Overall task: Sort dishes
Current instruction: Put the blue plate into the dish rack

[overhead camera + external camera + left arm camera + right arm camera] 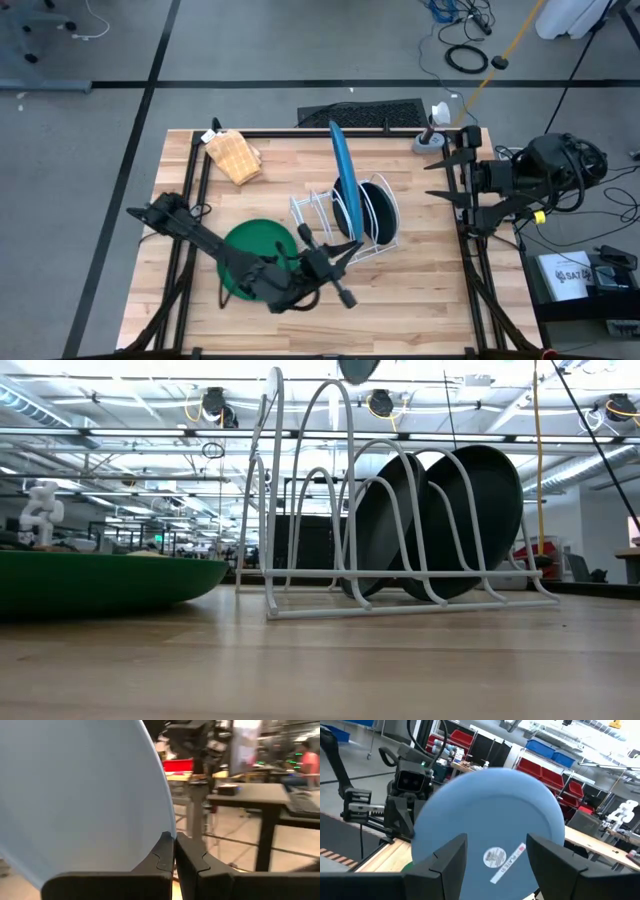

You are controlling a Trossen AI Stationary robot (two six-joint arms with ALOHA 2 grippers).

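Note:
My left gripper (349,247) is shut on the large bright blue plate (344,178), which stands on edge high above the white wire rack (318,215). Only the plate's lowest edge (358,368) shows in the low view. The dark teal plate (385,525) and the black plate (470,520) stand on edge in the rack's slots. The green plate (250,248) lies flat on the table under my left arm. My right gripper (495,865) is open and empty at the table's right edge (447,180), facing the blue plate (490,820). My left gripper pinches the blue plate's rim (168,836) between its two fingers (161,856), at the plate's near edge. The fingers come from the table's left side, about level. The plate stands upright on edge, lifted clear above the rack.
A tan ridged block (233,156) lies at the table's far left. A small grey stand (430,140) sits at the far right. Bare wood lies between the rack and the right edge and along the near right.

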